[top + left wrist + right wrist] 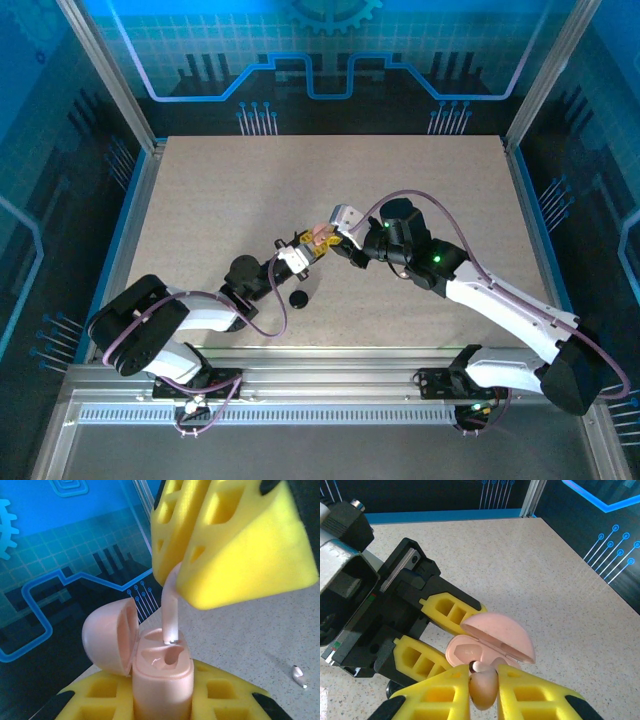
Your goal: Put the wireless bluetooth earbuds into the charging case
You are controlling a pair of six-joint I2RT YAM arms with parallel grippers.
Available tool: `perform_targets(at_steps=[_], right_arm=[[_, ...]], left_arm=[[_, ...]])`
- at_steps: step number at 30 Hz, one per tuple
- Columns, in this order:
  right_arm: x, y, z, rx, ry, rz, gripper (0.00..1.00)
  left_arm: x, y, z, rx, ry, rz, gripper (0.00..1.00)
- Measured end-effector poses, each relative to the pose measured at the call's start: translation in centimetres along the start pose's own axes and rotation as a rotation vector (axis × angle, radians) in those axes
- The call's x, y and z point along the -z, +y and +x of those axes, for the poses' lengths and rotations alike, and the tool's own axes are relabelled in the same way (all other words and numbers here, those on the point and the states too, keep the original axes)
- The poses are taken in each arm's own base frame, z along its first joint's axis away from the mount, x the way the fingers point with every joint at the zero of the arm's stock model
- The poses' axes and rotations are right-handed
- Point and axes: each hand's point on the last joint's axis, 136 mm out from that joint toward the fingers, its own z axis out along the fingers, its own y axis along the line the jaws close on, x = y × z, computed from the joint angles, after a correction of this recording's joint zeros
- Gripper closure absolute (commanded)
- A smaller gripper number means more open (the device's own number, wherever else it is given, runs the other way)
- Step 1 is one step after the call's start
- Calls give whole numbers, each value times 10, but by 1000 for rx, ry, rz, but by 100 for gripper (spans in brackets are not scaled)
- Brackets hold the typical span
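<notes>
One pink earbud (170, 607) at open case (162, 677)

Cameras — overhead plus two wrist close-ups
Top looks down over the table (300, 180); wrist views share the open case (162, 675), opposite sides.

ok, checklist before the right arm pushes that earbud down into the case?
1. Hold: left claw shut on the charging case: ok.
2. Access: lid open: ok.
3. Grip: right claw shut on the earbud: ok.
4. Aim: stem points down at the case's slots: ok.
5. Alignment: stem tip centred in its slot: cannot tell, it sits at the slot's edge.
6. Next piece: second earbud lying loose on the table: ok.
</notes>
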Motion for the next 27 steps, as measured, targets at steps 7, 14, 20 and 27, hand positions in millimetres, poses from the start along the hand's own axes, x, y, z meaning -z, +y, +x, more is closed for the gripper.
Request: perform_targets(at_steps=[7,14,20,27], right_arm=[[0,3,2,14,15,-9,82],[-2,3,3,33,36,-9,83],[-4,2,5,39,51,4,83],[-6,2,5,54,63,11,83]], left_arm=[[0,0,0,0,0,0,86],[0,0,0,0,1,1,86],[0,0,0,-3,1,0,86],[0,1,1,-3,6,-6,86]])
